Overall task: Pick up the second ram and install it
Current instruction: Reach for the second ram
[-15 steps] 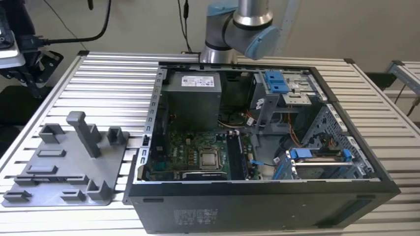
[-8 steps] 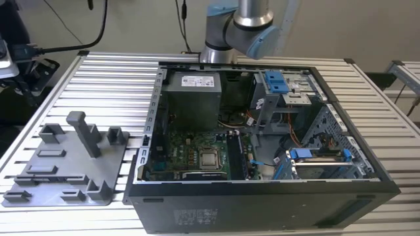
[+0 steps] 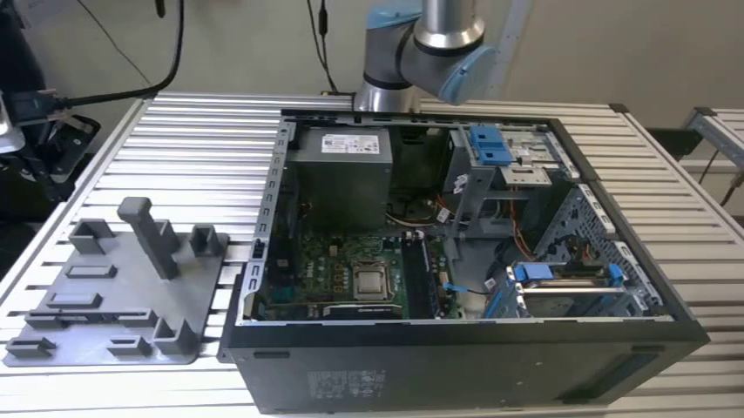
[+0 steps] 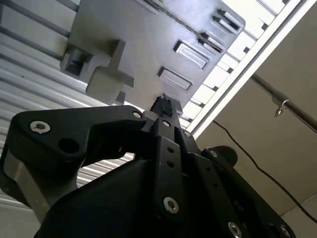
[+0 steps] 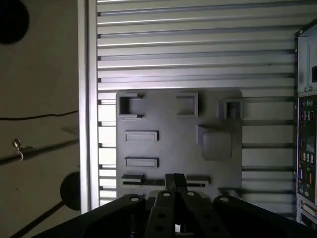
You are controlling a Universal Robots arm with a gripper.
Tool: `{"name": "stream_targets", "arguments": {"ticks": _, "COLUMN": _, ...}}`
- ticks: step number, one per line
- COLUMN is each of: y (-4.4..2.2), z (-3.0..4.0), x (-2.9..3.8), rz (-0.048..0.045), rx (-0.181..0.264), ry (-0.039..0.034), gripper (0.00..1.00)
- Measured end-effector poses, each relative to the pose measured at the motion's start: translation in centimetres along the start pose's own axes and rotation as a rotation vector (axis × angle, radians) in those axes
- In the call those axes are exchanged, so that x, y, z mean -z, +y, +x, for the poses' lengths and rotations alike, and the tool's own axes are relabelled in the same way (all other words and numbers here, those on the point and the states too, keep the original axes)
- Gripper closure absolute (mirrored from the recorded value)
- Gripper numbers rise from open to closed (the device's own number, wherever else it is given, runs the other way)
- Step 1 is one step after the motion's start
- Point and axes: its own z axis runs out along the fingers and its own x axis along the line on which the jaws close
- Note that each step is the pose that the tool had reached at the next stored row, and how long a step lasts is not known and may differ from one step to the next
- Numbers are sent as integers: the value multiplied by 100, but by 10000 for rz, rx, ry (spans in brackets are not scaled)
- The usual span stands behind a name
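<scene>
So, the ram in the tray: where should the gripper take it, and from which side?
Grip the ram across its two flat faces, near mid-length, coming straight down from above: it seems to stand on its long edge in the tray, top edge free.

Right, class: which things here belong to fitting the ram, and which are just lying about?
Part of the job: the claw, shut, over the grey tray; the open computer case; its green motherboard.
Just lying about: the black cables at the exterior view's left; the grey power supply box; the blue drive brackets.
</scene>
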Motion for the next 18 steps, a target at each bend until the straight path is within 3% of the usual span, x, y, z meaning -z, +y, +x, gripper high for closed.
{"name": "stream_targets", "arguments": {"ticks": 9, "y": -18, "z": -1, "x": -15, "rz": 7, "rx": 9, "ry": -19, "gripper": 89}}
{"name": "stream_targets", "arguments": {"ticks": 18, "y": -77, "z": -6, "x": -56, "rz": 7, "rx": 10, "ry": -18, "gripper": 89}}
